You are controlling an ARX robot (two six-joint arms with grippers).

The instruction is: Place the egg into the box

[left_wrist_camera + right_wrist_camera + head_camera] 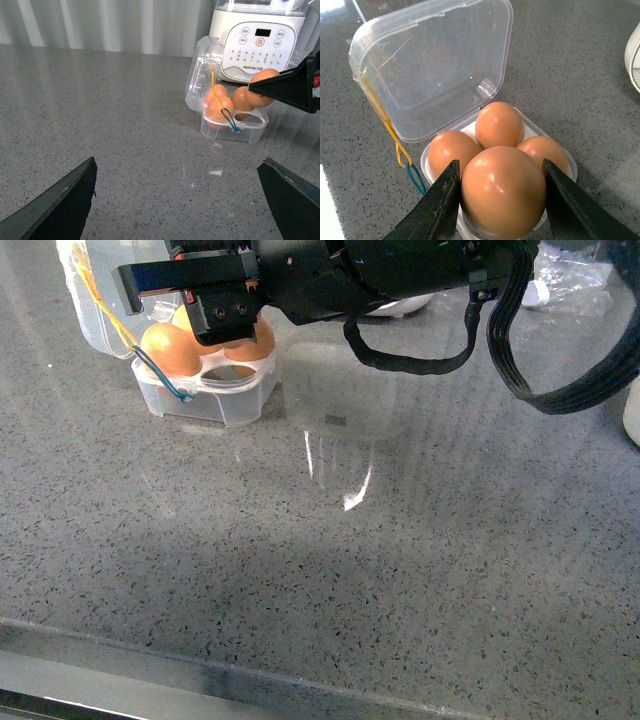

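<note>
egg: smooth orange-brown egg (502,192) gripped in right pincer (502,210), just above the carton, not seated
box: small clear plastic four-cell carton (440,70), lid open, three brown eggs (499,124) inside, on grey speckled bench (400,590)
left pincer (178,162): wide, empty

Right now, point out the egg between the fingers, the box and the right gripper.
egg (503,195): right wrist view, middle of its shell.
box (225,405): front view, clear front wall.
right gripper (500,164): right wrist view, midway between its fingertips.

Glossy smooth egg (502,192) — clear plastic box (440,75), speckled stone counter (400,580)
</note>
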